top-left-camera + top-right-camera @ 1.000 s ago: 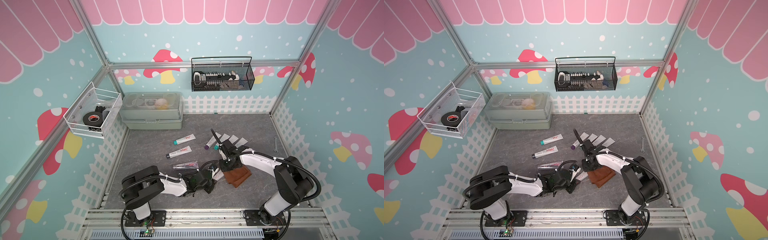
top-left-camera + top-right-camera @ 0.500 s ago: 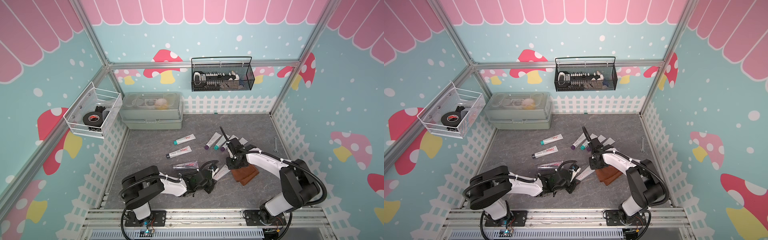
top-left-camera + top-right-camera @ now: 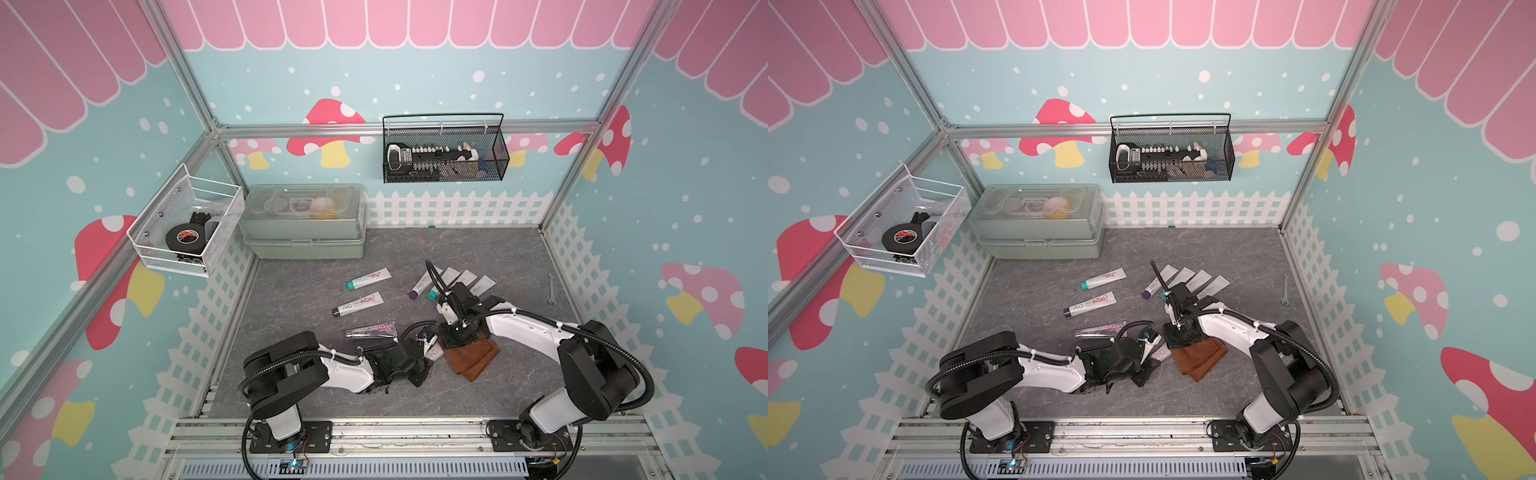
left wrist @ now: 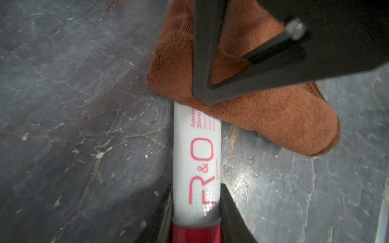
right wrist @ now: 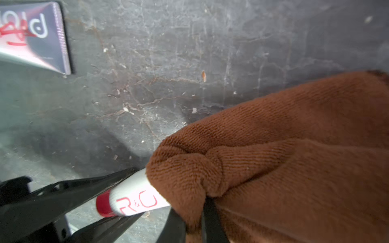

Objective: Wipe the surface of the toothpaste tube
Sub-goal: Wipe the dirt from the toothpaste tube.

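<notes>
Both top views sit high at the front and look steeply down over the whole table (image 3: 478, 249) (image 3: 1217, 249), back wall (image 3: 415, 75) (image 3: 1142, 75) in the upper frame; the 2 share nearly everything, shifted slightly sideways; the left wrist view sits very near the table, looking along its jaws at the toothpaste tube (image 4: 196, 160) and cloth (image 4: 273, 122); the right wrist view, equally near, meets the same tube (image 5: 136, 199) and cloth (image 5: 294, 168) from the cloth's side.

Grey marbled tabletop (image 3: 478, 249): scattered toothpaste tubes (image 3: 369, 278), brown cloth (image 3: 473, 361) (folded), green box (image 3: 305, 245), wrench (image 3: 551, 289).
</notes>
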You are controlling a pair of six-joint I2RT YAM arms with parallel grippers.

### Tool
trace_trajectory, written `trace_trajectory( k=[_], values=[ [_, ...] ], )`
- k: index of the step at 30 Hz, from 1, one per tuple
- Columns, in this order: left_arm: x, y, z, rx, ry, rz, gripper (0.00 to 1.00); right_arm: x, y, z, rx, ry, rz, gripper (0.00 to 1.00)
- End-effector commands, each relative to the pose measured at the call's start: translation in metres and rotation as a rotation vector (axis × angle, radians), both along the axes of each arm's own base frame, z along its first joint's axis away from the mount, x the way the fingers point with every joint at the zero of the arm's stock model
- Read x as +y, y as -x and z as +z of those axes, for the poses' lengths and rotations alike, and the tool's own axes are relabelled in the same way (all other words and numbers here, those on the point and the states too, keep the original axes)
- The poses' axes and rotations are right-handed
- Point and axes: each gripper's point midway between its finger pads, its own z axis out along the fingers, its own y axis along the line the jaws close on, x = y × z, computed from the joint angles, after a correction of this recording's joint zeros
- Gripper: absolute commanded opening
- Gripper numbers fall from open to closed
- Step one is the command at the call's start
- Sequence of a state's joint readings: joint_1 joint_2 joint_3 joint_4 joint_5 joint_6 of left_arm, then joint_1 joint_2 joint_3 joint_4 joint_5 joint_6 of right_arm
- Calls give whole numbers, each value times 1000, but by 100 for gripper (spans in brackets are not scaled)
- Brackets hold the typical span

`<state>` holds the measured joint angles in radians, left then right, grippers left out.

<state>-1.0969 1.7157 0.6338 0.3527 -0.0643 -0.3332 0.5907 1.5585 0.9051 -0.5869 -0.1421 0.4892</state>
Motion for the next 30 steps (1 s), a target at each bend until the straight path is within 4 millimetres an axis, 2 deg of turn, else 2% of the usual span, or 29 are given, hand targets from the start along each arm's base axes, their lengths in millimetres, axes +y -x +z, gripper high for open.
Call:
trace_trajectory(
  k=[1,6,9,11,16,20,22,25,27,30],
  values=[
    [10,-2,-11,16,-53,26,28,-72,4,-26,1,375,-70,7],
    [12,-2,-12,16,-54,29,28,-90,-6,-27,-12,423,-120,7],
    [12,-2,-11,15,-51,29,28,-92,-9,-27,-6,407,-137,7],
    [12,-2,-11,17,-51,30,28,-87,-11,-20,-24,358,-144,7],
    [11,-1,-11,20,-45,27,28,-43,-5,17,-63,53,-99,8],
    [9,-1,-11,20,-44,22,28,-4,6,33,-13,-163,-41,8],
    [9,-2,-10,20,-43,23,28,9,8,31,6,-209,-26,8],
    [9,-2,-9,20,-43,24,28,12,8,14,38,-167,-22,8],
    [9,-3,-7,17,-40,24,28,4,6,-2,57,-93,-25,8],
    [9,-3,-3,12,-38,25,28,-24,-2,-21,54,100,-48,7]
  ],
)
